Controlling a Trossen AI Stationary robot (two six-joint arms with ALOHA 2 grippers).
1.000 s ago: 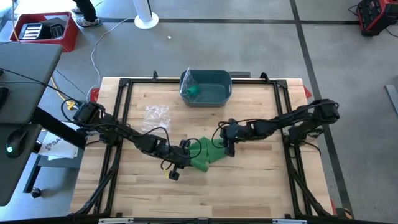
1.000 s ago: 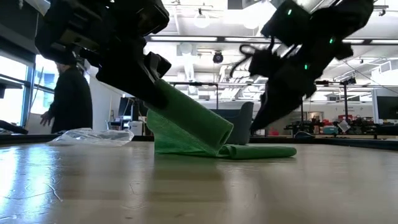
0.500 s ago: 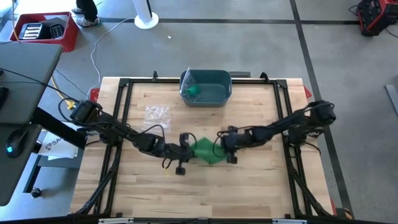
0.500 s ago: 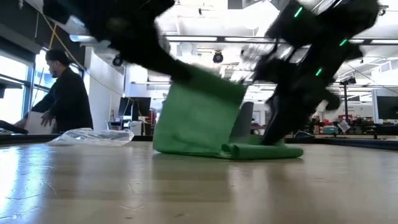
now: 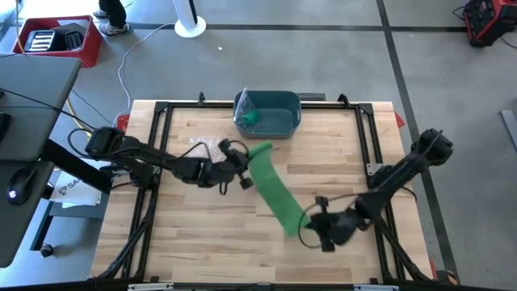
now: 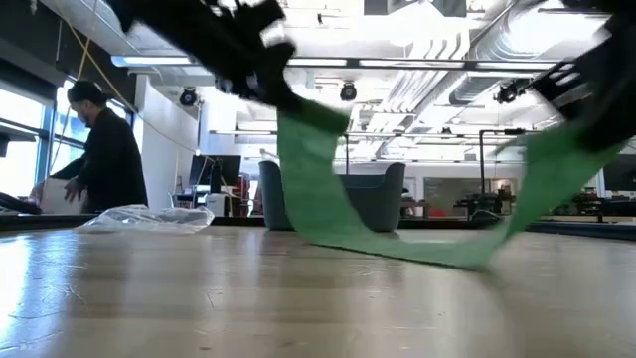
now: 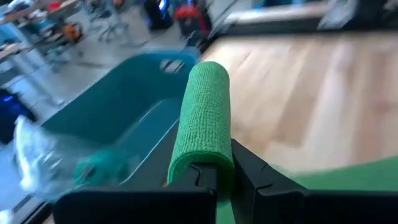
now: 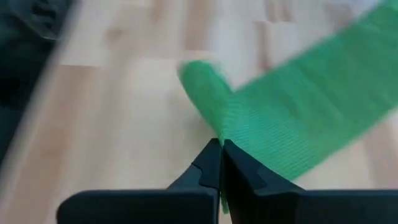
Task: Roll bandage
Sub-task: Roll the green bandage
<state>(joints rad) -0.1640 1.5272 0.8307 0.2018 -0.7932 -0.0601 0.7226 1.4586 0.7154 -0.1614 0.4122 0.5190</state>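
1. My right gripper (image 5: 311, 229) is sitting closest to the tabletop's (image 5: 202, 250) front edge, toward its right corner, with the fingers (image 8: 211, 163) pinched tight on one end of the green bandage (image 5: 275, 187). In my right wrist view the fabric is folding over just beyond the clamped tips.

2. From that grip, the bandage is stretching as one flat strip diagonally across the middle of the tabletop, heading back and to the left. In the low view the strip is sagging in the middle, and its lowest part is touching, or nearly touching, the wood.

3. My left gripper (image 5: 242, 164) is holding the other end, farther back and just left of the tabletop's centre. Its fingers (image 7: 249, 171) are clenched on the part of the bandage that is rolled into a short tube, which is sticking out past the tips in my left wrist view.

4. Just left of that gripper, a crumpled clear plastic wrapper (image 5: 203, 146) is lying on the wood, well apart from the strip.

5. Against the back edge, near its middle, a teal bin (image 5: 279, 121) is standing. Something green and some clear plastic are lying inside it at its left end; I cannot tell what the green thing is.

6. Beyond the table, a person in dark clothing (image 6: 104, 164) is standing in the room, seen at the left of the low view.
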